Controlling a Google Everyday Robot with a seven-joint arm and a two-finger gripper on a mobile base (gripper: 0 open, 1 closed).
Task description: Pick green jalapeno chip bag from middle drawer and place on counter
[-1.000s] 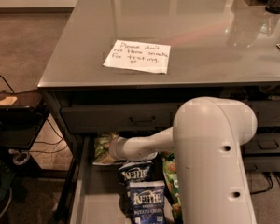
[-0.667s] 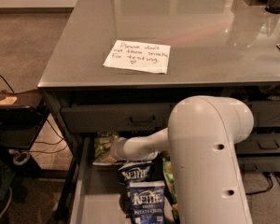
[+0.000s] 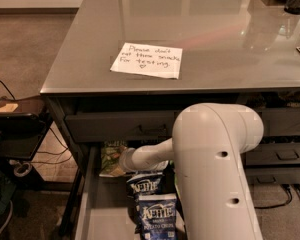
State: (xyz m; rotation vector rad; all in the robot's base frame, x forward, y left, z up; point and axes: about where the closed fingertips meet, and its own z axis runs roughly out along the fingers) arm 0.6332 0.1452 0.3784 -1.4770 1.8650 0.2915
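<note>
The middle drawer (image 3: 90, 209) is pulled open below the counter (image 3: 215, 29). The green jalapeno chip bag (image 3: 109, 156) lies at the drawer's back left, partly under the drawer above. My white arm reaches down into the drawer from the right. My gripper (image 3: 121, 160) is at the bag's right edge, touching or just over it. The gripper's tip is hidden against the bag.
Two dark blue Kettle bags (image 3: 145, 184) (image 3: 157, 215) lie in the drawer beside my arm. A handwritten paper note (image 3: 146, 60) lies on the counter. A closed drawer front with a handle (image 3: 125, 126) sits above. More drawers (image 3: 285, 154) are at right; a black cart (image 3: 15, 129) and cables at left.
My arm's big upper link has shifted a little to the left. The gripper end stays at the green bag, and the bags have not moved.
</note>
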